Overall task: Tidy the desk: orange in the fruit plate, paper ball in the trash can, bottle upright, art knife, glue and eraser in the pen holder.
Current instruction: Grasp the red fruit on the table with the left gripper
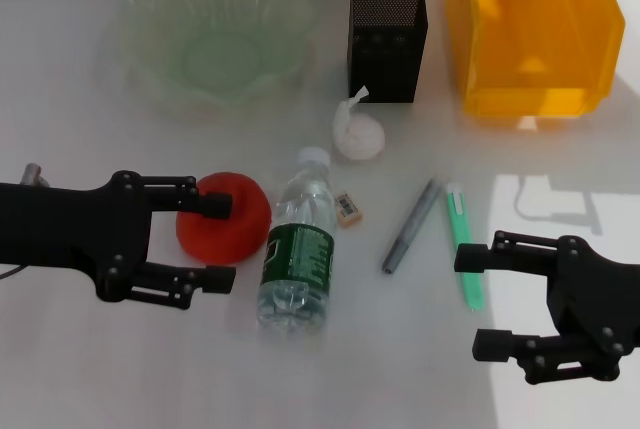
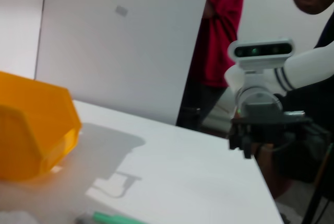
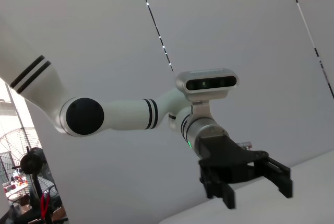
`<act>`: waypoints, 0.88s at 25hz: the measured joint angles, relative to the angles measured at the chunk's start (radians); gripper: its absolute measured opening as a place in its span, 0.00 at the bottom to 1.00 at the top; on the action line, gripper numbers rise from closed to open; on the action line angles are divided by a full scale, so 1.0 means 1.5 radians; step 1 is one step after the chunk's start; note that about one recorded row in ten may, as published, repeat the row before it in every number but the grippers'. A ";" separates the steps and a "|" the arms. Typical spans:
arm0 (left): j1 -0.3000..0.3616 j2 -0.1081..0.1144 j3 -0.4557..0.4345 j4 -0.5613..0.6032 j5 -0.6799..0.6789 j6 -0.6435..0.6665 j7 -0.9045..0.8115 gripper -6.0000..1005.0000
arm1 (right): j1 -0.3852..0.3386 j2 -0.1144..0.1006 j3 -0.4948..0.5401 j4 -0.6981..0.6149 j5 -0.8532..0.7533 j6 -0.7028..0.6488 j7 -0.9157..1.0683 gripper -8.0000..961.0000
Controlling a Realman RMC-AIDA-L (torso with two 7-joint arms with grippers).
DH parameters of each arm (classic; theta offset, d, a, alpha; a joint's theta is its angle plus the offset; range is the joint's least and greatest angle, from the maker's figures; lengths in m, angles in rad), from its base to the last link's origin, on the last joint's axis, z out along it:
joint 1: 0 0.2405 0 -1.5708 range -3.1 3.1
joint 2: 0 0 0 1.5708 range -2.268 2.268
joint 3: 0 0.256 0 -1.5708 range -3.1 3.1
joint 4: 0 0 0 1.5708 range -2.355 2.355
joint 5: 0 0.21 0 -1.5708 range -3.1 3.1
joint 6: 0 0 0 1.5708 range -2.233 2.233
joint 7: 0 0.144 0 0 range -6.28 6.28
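The red-orange orange [image 1: 240,229] lies on the white desk, left of the bottle [image 1: 297,249], which lies on its side with its white cap pointing away from me. My left gripper [image 1: 222,242] is open, with its fingers well above the orange. It also shows far off in the right wrist view [image 3: 258,195]. My right gripper [image 1: 472,301] is open and empty at the front right, beside the green glue stick [image 1: 463,246]. The grey art knife [image 1: 410,226], the small eraser [image 1: 348,209] and the paper ball [image 1: 357,132] lie mid-desk.
The pale green fruit plate [image 1: 270,19] stands at the back left, the black mesh pen holder [image 1: 388,39] at the back middle, and the yellow-orange trash can [image 1: 530,29] at the back right. The trash can also shows in the left wrist view [image 2: 31,130]. A person stands beyond the desk.
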 joint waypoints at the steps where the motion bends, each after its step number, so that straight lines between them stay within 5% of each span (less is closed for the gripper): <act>1: 0.000 -0.001 0.000 0.000 0.003 -0.006 0.000 0.81 | 0.000 0.000 0.000 0.001 0.000 0.003 0.000 0.85; 8: -0.009 -0.020 -0.001 -0.020 0.094 -0.184 -0.016 0.81 | -0.005 0.003 0.000 0.003 0.001 0.020 0.001 0.85; 22: -0.014 -0.040 -0.005 -0.020 0.093 -0.258 0.005 0.76 | -0.002 0.017 -0.006 0.007 0.000 0.035 0.001 0.85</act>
